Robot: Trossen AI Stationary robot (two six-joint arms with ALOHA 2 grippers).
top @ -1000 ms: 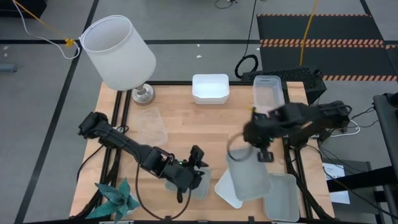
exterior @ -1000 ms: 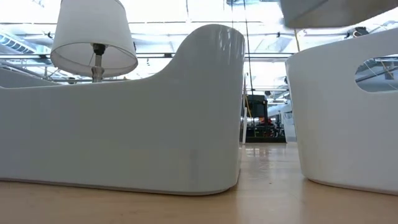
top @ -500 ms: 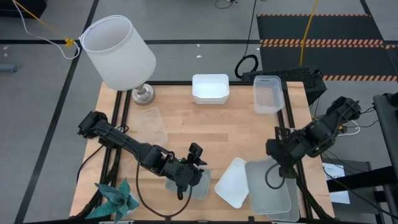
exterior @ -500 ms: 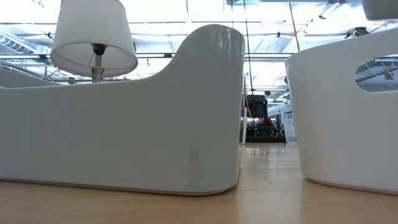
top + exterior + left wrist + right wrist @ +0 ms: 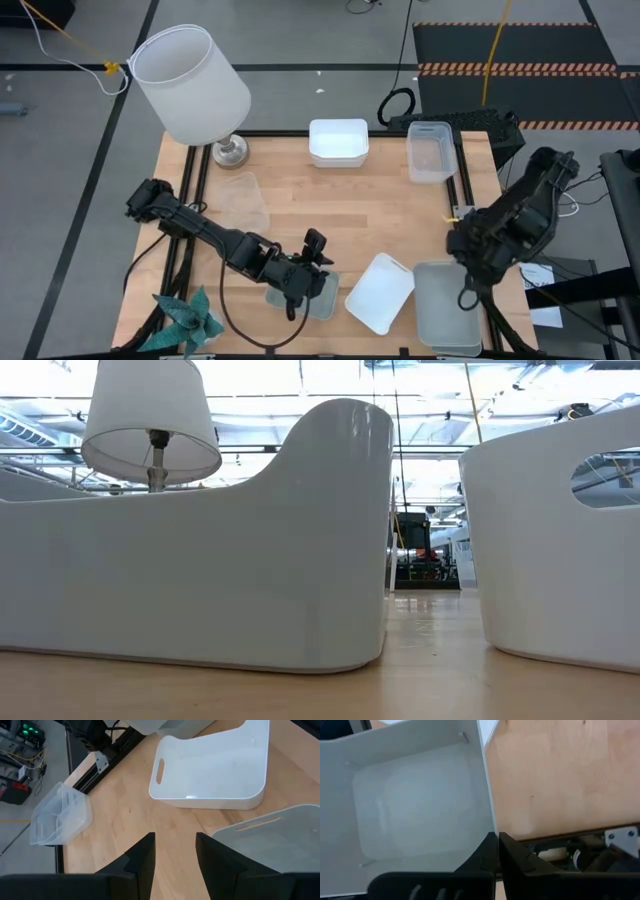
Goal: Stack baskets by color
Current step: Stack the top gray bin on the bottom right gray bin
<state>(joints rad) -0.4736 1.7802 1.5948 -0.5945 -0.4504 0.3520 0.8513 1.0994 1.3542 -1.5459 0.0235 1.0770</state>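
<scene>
right gripper (image 5: pixel 470 262) sits over the tabletop's (image 5: pixel 330 205) right edge, jaws pinched together on the rim of the grey-green basket (image 5: pixel 447 305) lying at the near right corner; the right wrist view shows that wall caught between the two dark fingers (image 5: pixel 485 857). just beside it, touching or nearly so, the tilted white basket (image 5: pixel 380 292) rests near the front centre. left gripper (image 5: pixel 312 258) hovers well above the table at the front, jaws partly apart with nothing between them, a grey-green basket (image 5: pixel 318 300) right under the arm's wrist; its own camera looks past the open fingers (image 5: pixel 142 860) at bare wood and the white basket beyond. further back, another white basket (image 5: pixel 338 142) sits at the far edge, a clear basket (image 5: pixel 431 152) at the far right corner, and a faint clear basket (image 5: pixel 243 200) on the left side. the big lampshade (image 5: pixel 190 85) leans over the far left corner, and the teal plant stands at the near left corner.
</scene>
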